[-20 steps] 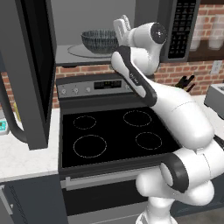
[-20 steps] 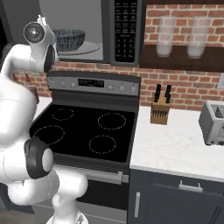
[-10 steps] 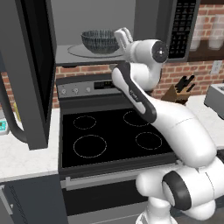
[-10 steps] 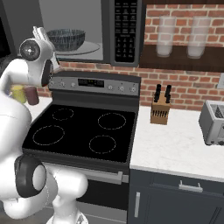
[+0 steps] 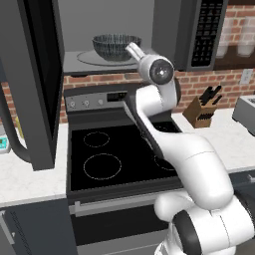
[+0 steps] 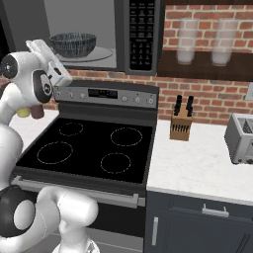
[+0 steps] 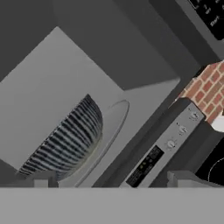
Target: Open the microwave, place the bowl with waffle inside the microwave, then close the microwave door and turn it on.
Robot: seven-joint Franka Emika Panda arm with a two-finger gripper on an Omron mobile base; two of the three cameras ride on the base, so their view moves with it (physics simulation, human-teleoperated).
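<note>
Pincer (image 7: 109,180) spread wide, holding nothing, just outside the microwave (image 5: 149,30), bowl (image 5: 116,47) on its turntable

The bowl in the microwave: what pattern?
Bowl: dark grey, fine white radial streaks; clearest in the hand view.

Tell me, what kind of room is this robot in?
It looks like a kitchen. There's a black stove, a microwave above it with a bowl inside, and a knife block on the counter.
</note>
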